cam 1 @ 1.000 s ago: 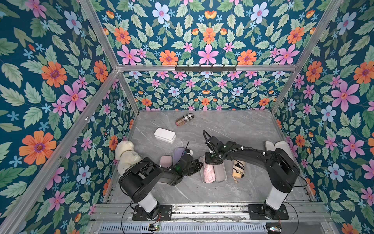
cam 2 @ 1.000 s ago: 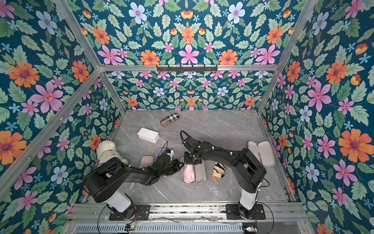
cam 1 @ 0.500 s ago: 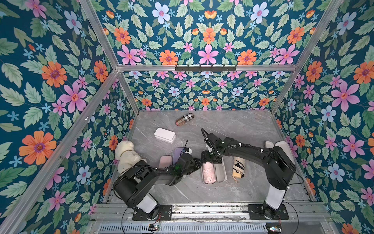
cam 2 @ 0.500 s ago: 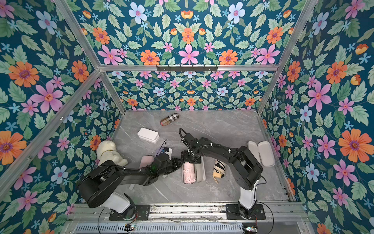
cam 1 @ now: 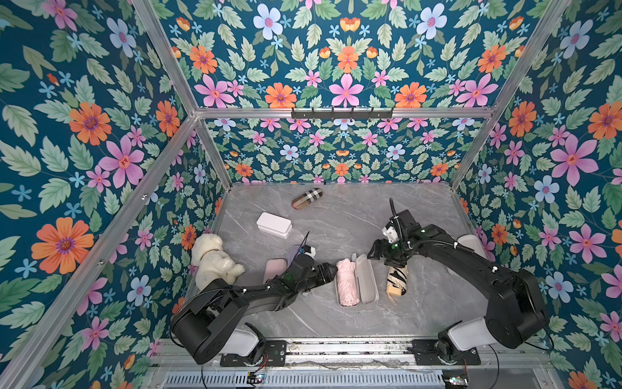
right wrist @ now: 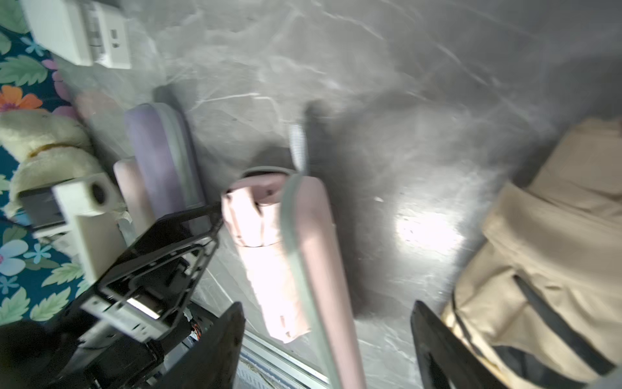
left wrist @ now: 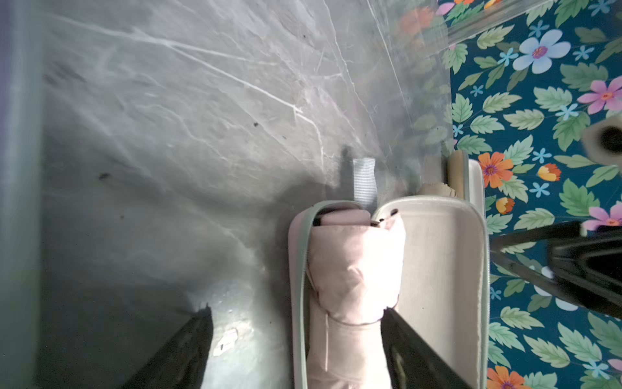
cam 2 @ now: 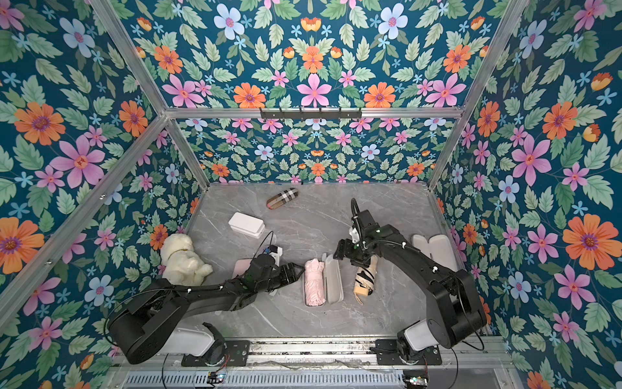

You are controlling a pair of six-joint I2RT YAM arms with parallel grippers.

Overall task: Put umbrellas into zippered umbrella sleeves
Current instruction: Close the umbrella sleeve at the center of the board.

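A pale pink umbrella (cam 1: pixel 347 281) (cam 2: pixel 314 281) lies in the open pink sleeve (left wrist: pixel 298 269), whose lid (cam 1: pixel 366 278) (right wrist: pixel 316 252) stands beside it. My left gripper (cam 1: pixel 331 271) (left wrist: pixel 296 316) is open at the sleeve's left side. One of its fingers (left wrist: pixel 404 336) is over the umbrella (left wrist: pixel 356 269), the other over the table. My right gripper (cam 1: pixel 377 251) (right wrist: pixel 328 313) hangs open above the lid's far end, holding nothing. The cream umbrella with black markings (cam 1: pixel 396 281) (right wrist: pixel 538 252) lies right of the sleeve. A lavender sleeve (right wrist: pixel 158 151) and a shut pink sleeve (cam 1: pixel 274 269) lie behind my left arm.
A white box (cam 1: pixel 274 224) and a tan plaid roll (cam 1: pixel 307 198) lie further back. A white plush toy (cam 1: pixel 213 261) sits by the left wall. Another open sleeve (cam 1: pixel 471 242) lies at the right wall, partly under my right arm.
Both grippers have opened. The right gripper has drawn back to the right, off the pink umbrella's sleeve. The left gripper stays at the sleeve's left side.
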